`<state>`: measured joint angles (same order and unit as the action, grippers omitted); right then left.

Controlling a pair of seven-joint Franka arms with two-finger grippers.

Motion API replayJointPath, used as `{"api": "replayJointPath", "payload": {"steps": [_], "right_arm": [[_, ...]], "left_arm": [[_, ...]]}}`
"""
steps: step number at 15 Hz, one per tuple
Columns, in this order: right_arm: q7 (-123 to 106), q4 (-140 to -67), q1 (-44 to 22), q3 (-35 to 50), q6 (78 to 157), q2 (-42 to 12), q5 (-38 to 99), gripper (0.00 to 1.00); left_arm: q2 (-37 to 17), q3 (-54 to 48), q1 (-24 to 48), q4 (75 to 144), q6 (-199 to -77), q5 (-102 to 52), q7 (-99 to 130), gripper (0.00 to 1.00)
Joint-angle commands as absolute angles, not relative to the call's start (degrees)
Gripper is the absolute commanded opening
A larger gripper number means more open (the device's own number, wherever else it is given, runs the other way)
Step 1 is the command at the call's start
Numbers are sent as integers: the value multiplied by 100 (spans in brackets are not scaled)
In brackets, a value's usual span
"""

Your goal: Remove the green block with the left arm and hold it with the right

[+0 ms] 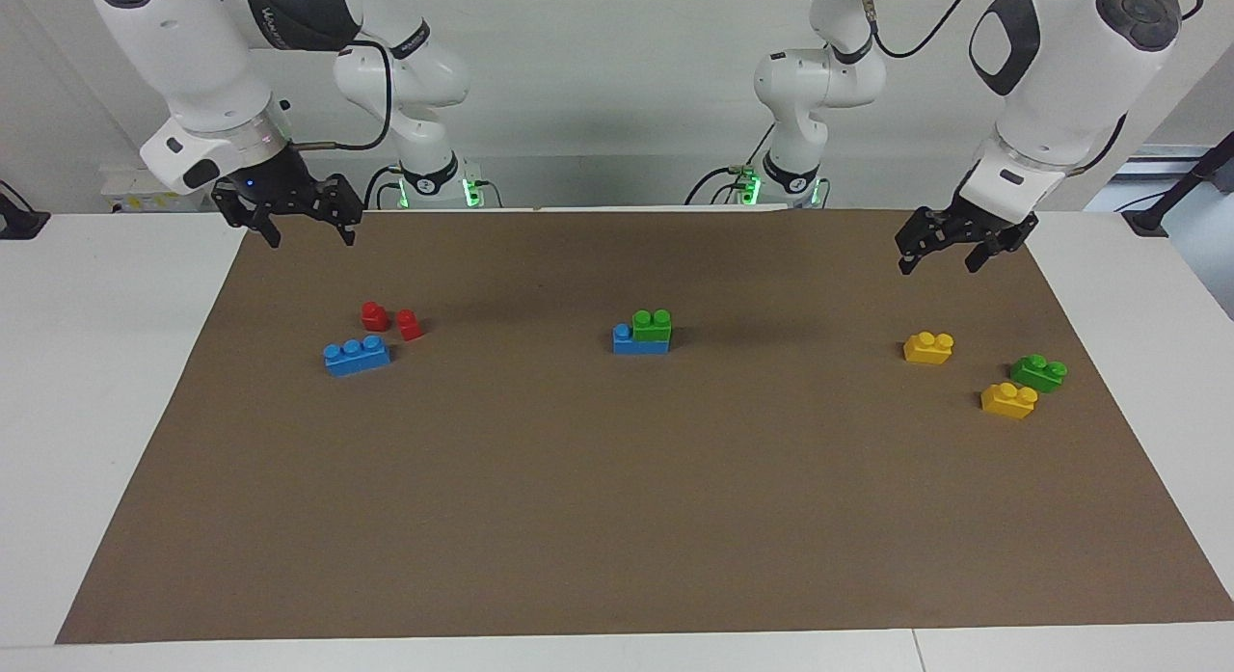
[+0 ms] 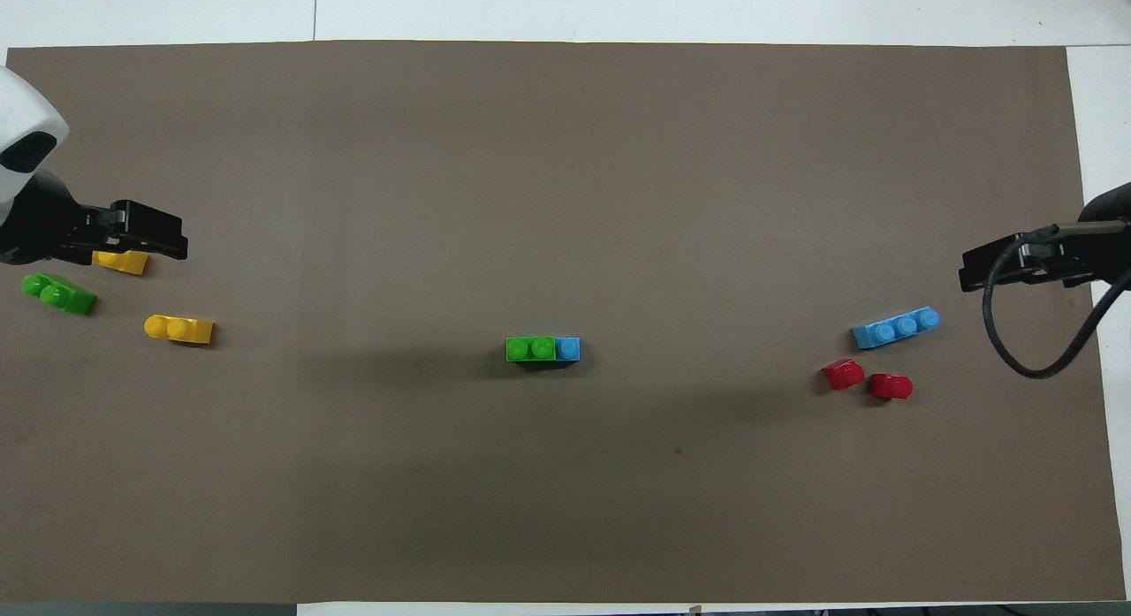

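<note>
A green block (image 1: pixel 653 325) (image 2: pixel 530 348) sits stacked on a blue brick (image 1: pixel 627 342) (image 2: pixel 569 348) in the middle of the brown mat. A second green block (image 1: pixel 1038 372) (image 2: pixel 57 294) lies loose at the left arm's end. My left gripper (image 1: pixel 940 262) (image 2: pixel 172 243) hangs open and empty in the air at that end, partly covering a yellow brick in the overhead view. Over the right arm's end my right gripper (image 1: pixel 310 236) (image 2: pixel 972 276) also hangs open with nothing in it. Both are well away from the stacked pair.
Two yellow bricks (image 1: pixel 928 347) (image 1: pixel 1008 400) lie beside the loose green block. At the right arm's end are a long blue brick (image 1: pixel 357 355) and two small red pieces (image 1: pixel 375 315) (image 1: pixel 410 324). The brown mat (image 1: pixel 578 508) covers most of the white table.
</note>
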<state>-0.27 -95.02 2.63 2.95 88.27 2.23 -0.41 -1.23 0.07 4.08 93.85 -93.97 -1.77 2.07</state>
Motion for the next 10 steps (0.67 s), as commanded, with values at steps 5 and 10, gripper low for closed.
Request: {"api": "replayJointPath", "payload": {"steps": [5, 10], "right_arm": [[-141, -9668, 360, 360, 8974, 343, -114, 100], [-132, -9668, 352, 360, 8974, 352, -106, 100]], "left_arm": [[-62, -26, 334, 9334, -9264, -272, 149, 100], [131, -35, 343, 9413, -9264, -272, 149, 100]]}}
